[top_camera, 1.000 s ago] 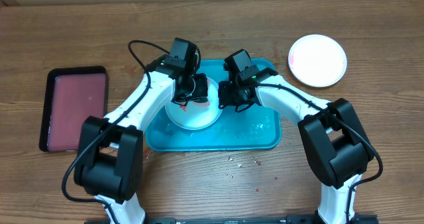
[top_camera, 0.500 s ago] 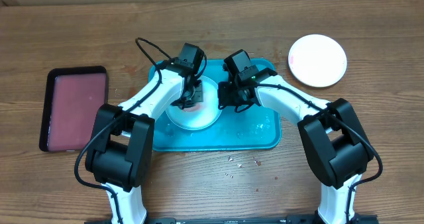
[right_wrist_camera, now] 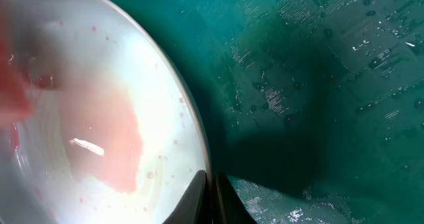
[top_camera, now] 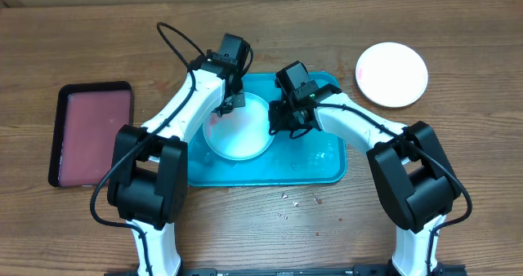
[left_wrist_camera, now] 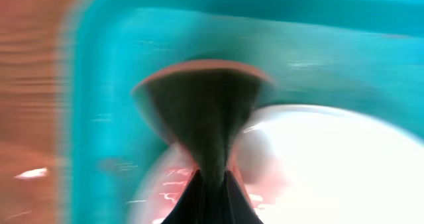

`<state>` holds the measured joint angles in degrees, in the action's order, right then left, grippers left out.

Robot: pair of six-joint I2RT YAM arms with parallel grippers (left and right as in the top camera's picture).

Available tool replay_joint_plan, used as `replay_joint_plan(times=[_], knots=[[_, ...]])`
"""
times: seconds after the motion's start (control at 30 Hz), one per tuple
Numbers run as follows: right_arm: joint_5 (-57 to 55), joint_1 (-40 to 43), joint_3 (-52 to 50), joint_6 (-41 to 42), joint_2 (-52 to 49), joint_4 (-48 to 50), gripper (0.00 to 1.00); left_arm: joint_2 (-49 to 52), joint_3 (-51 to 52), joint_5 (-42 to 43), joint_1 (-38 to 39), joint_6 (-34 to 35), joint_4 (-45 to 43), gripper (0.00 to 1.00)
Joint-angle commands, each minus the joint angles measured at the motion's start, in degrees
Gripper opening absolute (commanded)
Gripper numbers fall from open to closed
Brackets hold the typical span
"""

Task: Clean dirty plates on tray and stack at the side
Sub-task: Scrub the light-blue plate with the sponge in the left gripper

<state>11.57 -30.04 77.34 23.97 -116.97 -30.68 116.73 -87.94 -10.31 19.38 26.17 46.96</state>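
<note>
My right gripper (top_camera: 281, 122) is clamped on the right rim of the pale plate (top_camera: 243, 135), which lies in the turquoise tray (top_camera: 323, 163). My left gripper (top_camera: 231, 104) is closed on a dark scrub pad (left_wrist_camera: 202, 108) over the plate's pink-smeared far edge. A white plate (top_camera: 392, 73) sits on the table (top_camera: 466, 31), right of the tray.

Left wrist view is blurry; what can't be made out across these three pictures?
- Left wrist: motion blur; the dark pad in the left gripper can't be identified.
- Overhead: the two wrists cover the pad and parts of the plate rim.
- Right wrist: the frame's edges cut off most of the plate.
</note>
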Motion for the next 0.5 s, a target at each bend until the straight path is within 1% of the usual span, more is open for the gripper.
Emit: replay_joint_plan(times=[0.0, 0.07, 0.17, 0.23, 0.47], knots=[[-1.68, 0.11, -0.11, 0.11, -0.83, 0.17, 0.04, 1.81, 0.31, 21.73, 0.42, 1.09, -3.69, 0.04], [-1.68, 0.11, -0.11, 0.11, -0.83, 0.15, 0.04, 2.84, 0.74, 22.34, 1.03, 1.29, -4.42, 0.04], [-1.68, 0.11, -0.11, 0.09, -0.83, -0.26, 0.04, 5.20, 0.74, 19.32, 1.68, 1.22, -2.84, 0.04], [-1.70, 0.11, -0.11, 0.09, -0.83, -0.66, 0.04, 6.27, 0.74, 12.39, 1.49, 1.29, -0.37, 0.04], [-1.70, 0.11, -0.11, 0.09, -0.83, -0.68, 0.04, 5.33, 0.28, -6.45, -0.87, 1.33, 5.62, 0.04]])
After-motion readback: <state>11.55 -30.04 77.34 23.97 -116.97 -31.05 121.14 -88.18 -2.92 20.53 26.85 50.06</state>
